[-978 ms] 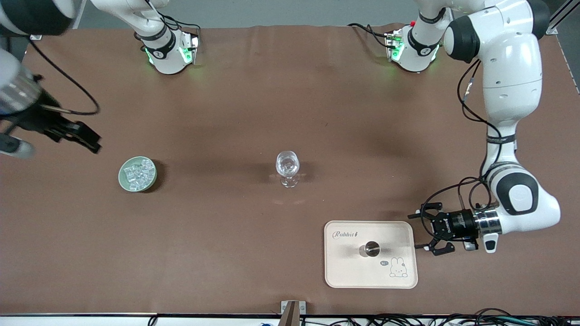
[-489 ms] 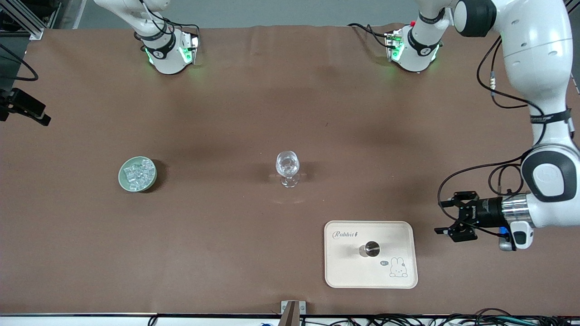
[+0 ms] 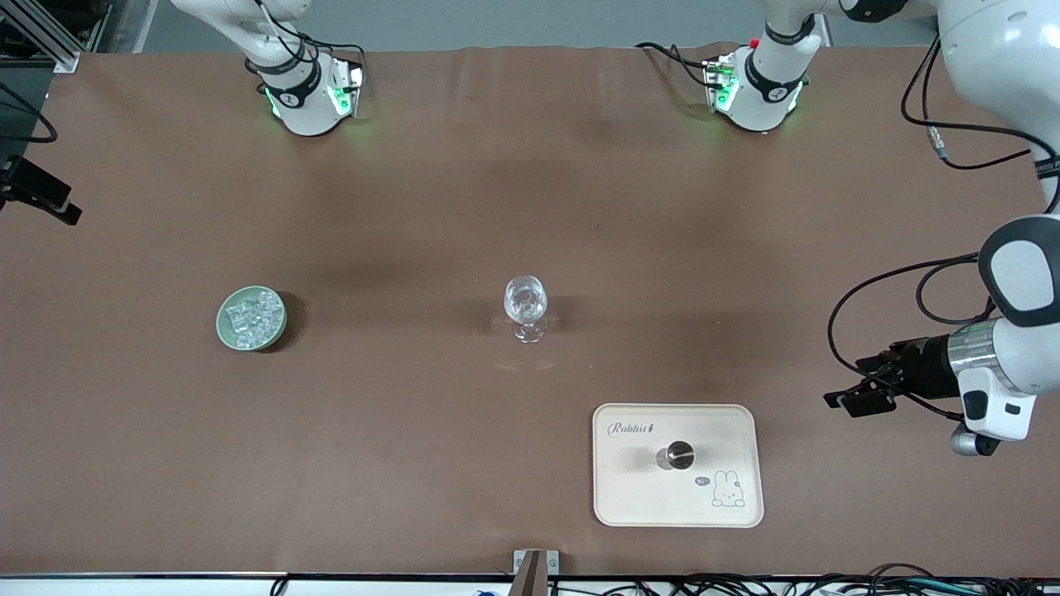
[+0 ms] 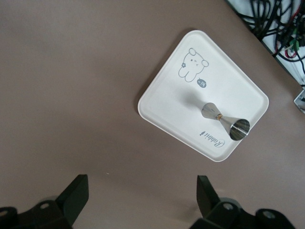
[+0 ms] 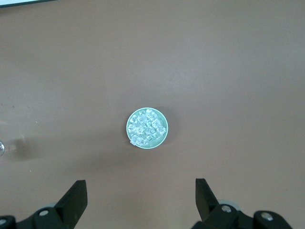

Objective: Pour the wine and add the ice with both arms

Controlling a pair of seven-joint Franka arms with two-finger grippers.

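Centrally on the brown table [image 3: 414, 207] stands the clear stemmed wine glass [image 3: 526, 306], upright; whether the glints in its bowl are ice, liquid or mere reflection cannot be told. The small green bowl of ice cubes [image 3: 251, 318] sits toward the right arm's end, well apart from the glass. The steel hourglass-shaped jigger [image 3: 675, 455] stands upright on the cream rabbit-printed tray [image 3: 629, 497], nearer the front camera and toward the left arm's end. The left gripper [image 3: 861, 393] hangs over bare table just beside the tray, jaws wide apart and holding nothing, as the left wrist view confirms. The right gripper [image 3: 37, 192] is at the table's edge at the right arm's end, raised high; its wrist view looks down on the ice bowl between widely spread fingers [image 5: 76, 198], also with nothing in them. Such an arrangement fits either a glass awaiting wine and ice or a served glass with the jigger set back on its tray. In both cases, good practice is probably the same: keep each arm's path clear of the top-heavy glass. The jigger's narrow waist looks like the secure place for a grip, held level.
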